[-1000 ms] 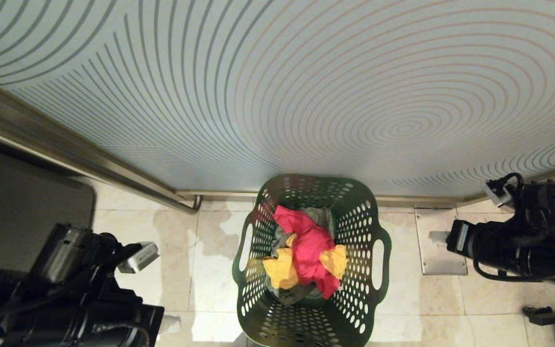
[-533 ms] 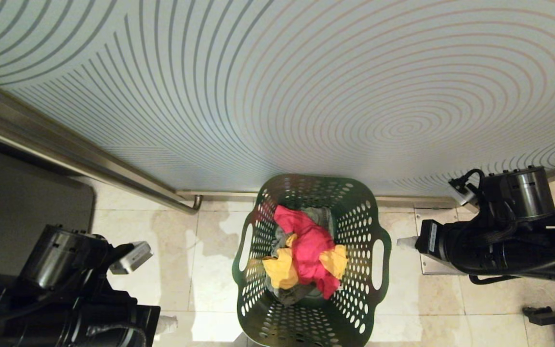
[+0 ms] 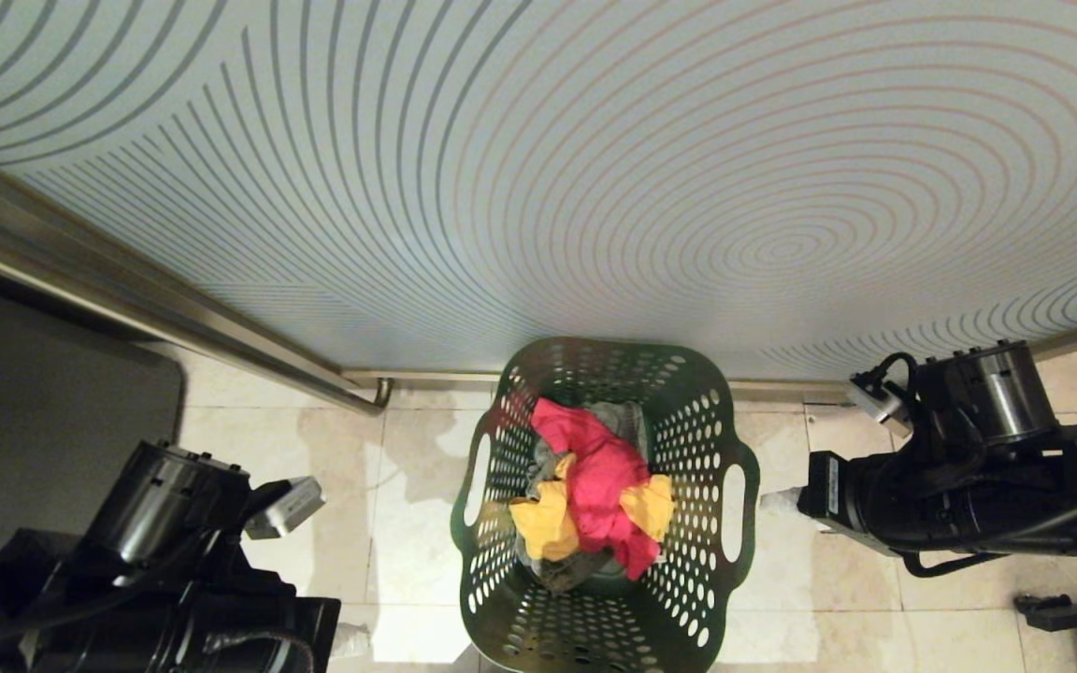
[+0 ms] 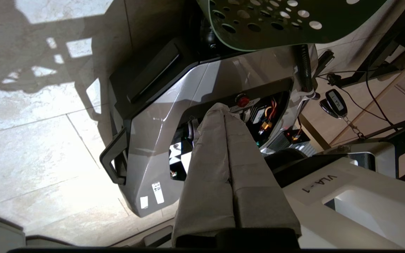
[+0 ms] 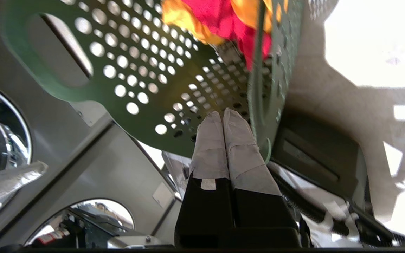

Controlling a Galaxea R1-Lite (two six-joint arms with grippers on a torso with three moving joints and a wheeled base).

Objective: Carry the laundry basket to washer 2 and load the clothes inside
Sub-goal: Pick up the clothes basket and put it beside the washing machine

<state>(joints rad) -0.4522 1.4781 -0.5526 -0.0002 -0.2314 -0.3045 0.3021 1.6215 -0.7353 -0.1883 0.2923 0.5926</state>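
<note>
Since a second ago the right arm has swung in toward the laundry basket [image 3: 606, 505], and its right tool [image 3: 775, 500] now sits just beside the basket's right handle, fingers pressed together on nothing. Beside the basket's lower left corner, the left tool [image 3: 351, 640] is likewise closed and empty, having shifted only slightly. Standing upright on the tiled floor [image 3: 351, 523] against the striped wall [image 3: 538, 187], the dark green basket holds a heap of clothes: a pink garment [image 3: 595, 472] on top, a yellow one [image 3: 548, 523] beneath it, grey cloth [image 3: 557, 572] at the bottom.
</note>
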